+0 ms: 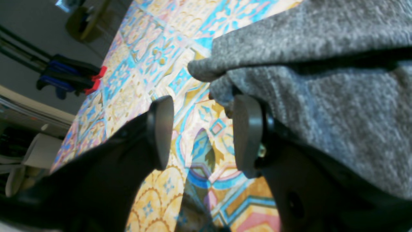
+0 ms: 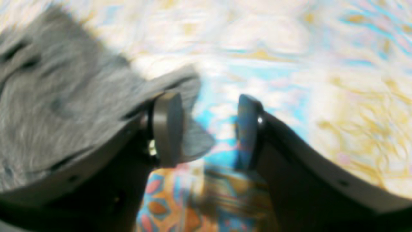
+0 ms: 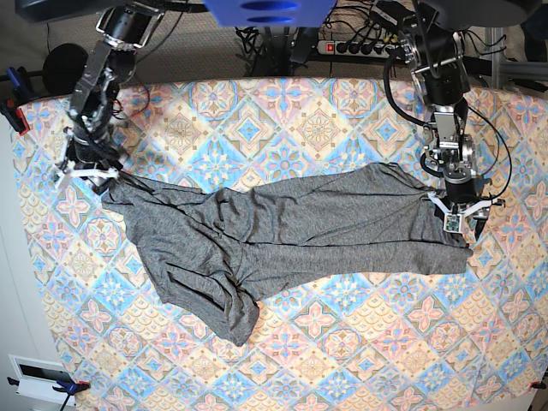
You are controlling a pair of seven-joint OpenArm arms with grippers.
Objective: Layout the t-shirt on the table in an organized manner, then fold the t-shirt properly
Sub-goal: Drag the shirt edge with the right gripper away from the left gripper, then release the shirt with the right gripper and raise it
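The dark-grey t-shirt [image 3: 282,223] lies spread lengthwise across the patterned table [image 3: 317,342], bunched and folded over at its lower left. My left gripper [image 3: 462,224] stands at the shirt's right end. In the left wrist view it [image 1: 202,106] is open, with only tablecloth [image 1: 154,48] between the fingers and the t-shirt [image 1: 322,80] draped over the outside of the right finger. My right gripper [image 3: 86,175] is at the shirt's far left corner. In the blurred right wrist view it [image 2: 207,103] is open, and a small flap of the t-shirt [image 2: 64,112] rests against the left pad [image 2: 167,129].
A blue clamp with red tips [image 1: 70,77] grips the table's edge, also seen as the clamp [image 3: 13,107] at the left. A power strip [image 3: 351,47] and cables lie behind the table. A white box [image 3: 38,377] sits at the near left corner.
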